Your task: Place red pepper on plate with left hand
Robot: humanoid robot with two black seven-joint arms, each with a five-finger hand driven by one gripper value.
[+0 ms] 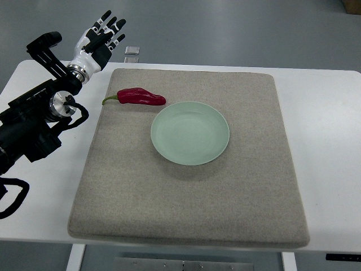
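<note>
A red pepper (139, 97) with a green stem lies on the grey mat (186, 209), just up and left of the pale green plate (189, 132). The plate holds nothing. My left hand (103, 36) hovers beyond the table's far left corner, up and left of the pepper and well apart from it. Its fingers are spread and hold nothing. The left arm reaches in from the left edge over the white table (327, 141).
A small clear object (132, 51) sits at the table's far edge beside the left hand. Black cables (14, 197) loop by the left arm. The mat covers most of the tabletop.
</note>
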